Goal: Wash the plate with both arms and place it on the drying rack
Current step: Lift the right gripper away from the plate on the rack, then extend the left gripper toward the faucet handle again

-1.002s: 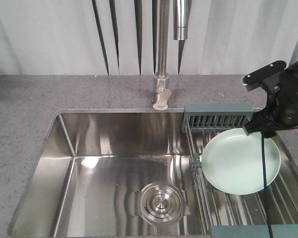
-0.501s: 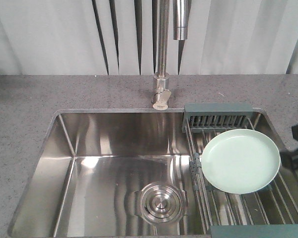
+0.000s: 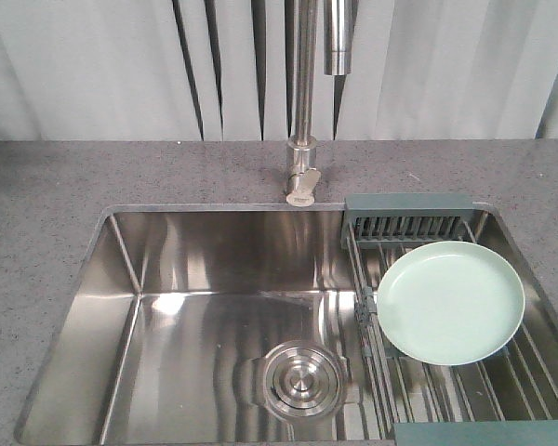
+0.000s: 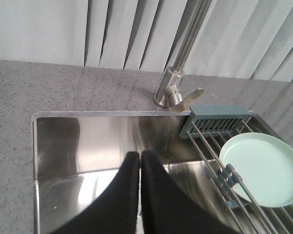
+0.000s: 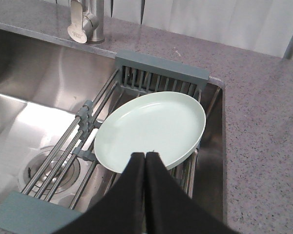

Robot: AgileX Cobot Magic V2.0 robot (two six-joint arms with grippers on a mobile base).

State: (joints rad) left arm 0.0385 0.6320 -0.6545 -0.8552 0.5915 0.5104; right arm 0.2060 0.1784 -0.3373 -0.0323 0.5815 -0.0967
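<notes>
Across the grey counter (image 3: 37,214), the steel sink (image 3: 214,307) fills the middle, faucet (image 3: 302,139) at its far edge. Over its right side sits the rack (image 3: 405,218), whose near end is cut off; the plate (image 3: 451,302) lies flat on its bars. Left gripper (image 4: 139,161) is short of the sink's near side, right gripper (image 5: 144,158) well back from the plate; both are closed, holding nothing.

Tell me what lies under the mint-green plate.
The plate rests on the drying rack; its steel bars emerge at the plate's edges, above the sink basin. The bars directly beneath are covered.
</notes>
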